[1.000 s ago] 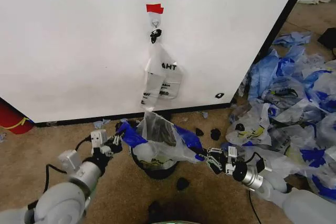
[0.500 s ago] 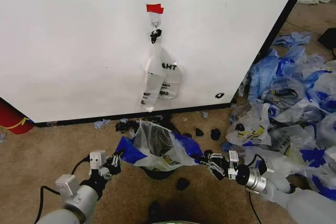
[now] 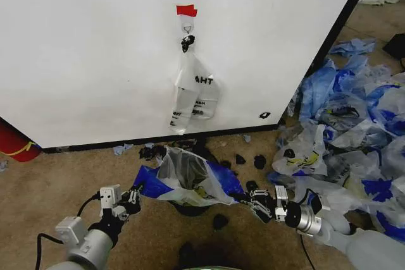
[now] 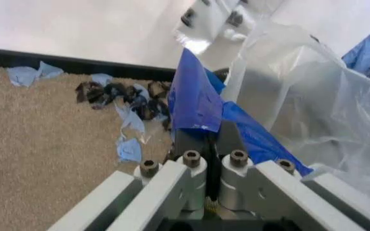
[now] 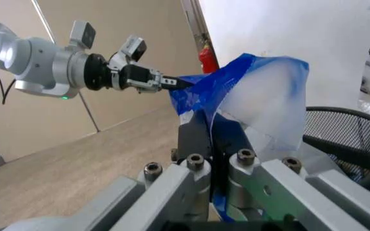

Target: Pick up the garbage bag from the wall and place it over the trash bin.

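The garbage bag (image 3: 190, 176), translucent white with blue patches, is stretched open between my two grippers just in front of the wall (image 3: 95, 49). It drapes over the black trash bin (image 3: 190, 207), of which little shows beneath it. My left gripper (image 3: 135, 193) is shut on the bag's blue left edge (image 4: 198, 103). On the opposite side, the right gripper (image 3: 248, 199) pinches the blue right edge (image 5: 220, 91). The bin's black mesh rim (image 5: 346, 127) appears in the right wrist view, with the left gripper (image 5: 169, 83) beyond it.
A narrower white bag (image 3: 193, 90) with black lettering hangs from the hook (image 3: 187, 28) under red tape (image 3: 186, 9). Several loose bags (image 3: 354, 112) are piled on the carpet at right. A red cylinder (image 3: 12, 140) stands far left. Black scraps (image 3: 219, 221) lie near the bin.
Both grippers have come down and toward me, drawing the open bag lower over the bin. The left gripper dropped the most.
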Tool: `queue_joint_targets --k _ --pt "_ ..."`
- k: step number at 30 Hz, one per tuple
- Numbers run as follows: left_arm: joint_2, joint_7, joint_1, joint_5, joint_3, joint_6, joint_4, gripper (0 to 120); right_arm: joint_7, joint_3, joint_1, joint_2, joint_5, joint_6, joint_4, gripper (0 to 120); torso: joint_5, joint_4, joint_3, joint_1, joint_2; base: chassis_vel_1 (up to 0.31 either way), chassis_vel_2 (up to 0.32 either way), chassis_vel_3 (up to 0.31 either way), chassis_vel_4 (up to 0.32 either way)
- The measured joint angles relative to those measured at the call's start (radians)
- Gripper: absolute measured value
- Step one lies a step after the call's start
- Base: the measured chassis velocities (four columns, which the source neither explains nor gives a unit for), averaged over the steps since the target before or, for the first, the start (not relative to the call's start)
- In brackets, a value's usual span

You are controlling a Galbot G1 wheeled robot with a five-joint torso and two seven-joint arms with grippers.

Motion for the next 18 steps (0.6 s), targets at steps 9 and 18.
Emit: queue_joint_targets --k 9,18 --pt "-0.006 0.046 0.078 0.101 0.037 -0.025 0.052 0 -0.011 0.002 -0.033 -0.004 -0.012 0.002 -0.003 0 -0.0001 0.0002 0.0 0.0 0.0 0.0 0.0 0.0 0.0" --pt "-0.009 0.048 0.076 0.124 0.067 -0.028 0.066 0 -0.013 0.007 -0.046 -0.009 -0.02 0.002 -0.004 0 -0.0001 0.0 0.0 0.0 0.0 0.0 0.0 0.0 0.0"
